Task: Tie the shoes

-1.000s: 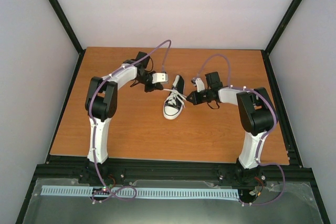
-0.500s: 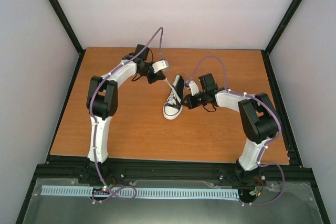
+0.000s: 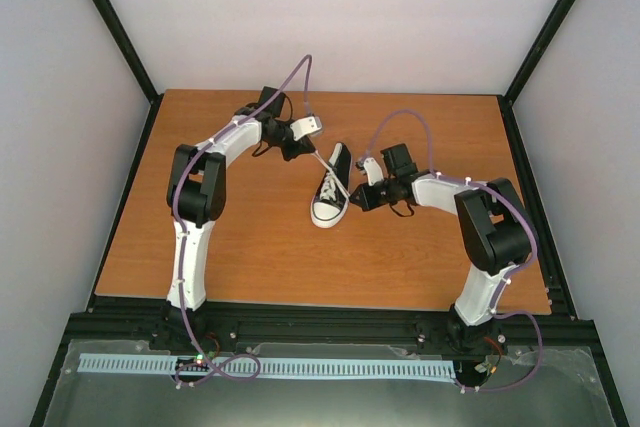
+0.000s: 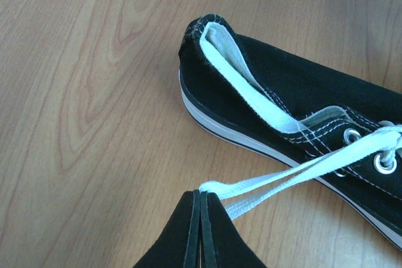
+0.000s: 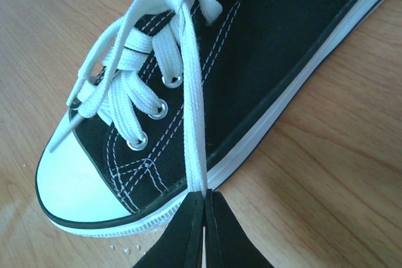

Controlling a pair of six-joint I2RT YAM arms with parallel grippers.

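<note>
The sneaker (image 3: 331, 187) sits about mid-table, a little toward the far side, with its white toe cap pointing back at the arm bases and its heel away from them. Nearest to me, the right gripper (image 5: 204, 196) is pinched tight on a lace (image 5: 191, 92), low beside the sole just behind the toe cap. That strand runs taut from the crossing at the top eyelets down the shoe's flank. Farther off, out to the left of the heel, the left gripper (image 4: 202, 196) is clamped just as tightly on a doubled lace (image 4: 270, 183), drawn out straight from the upper eyelets over the wooden table (image 3: 250, 247). The two opposed pulls look meant to cinch the crossing snug (whether it is a bare knot or a bow, I can't tell). Nothing pins the shoe down, so an uneven tug could drag it sideways.
</note>
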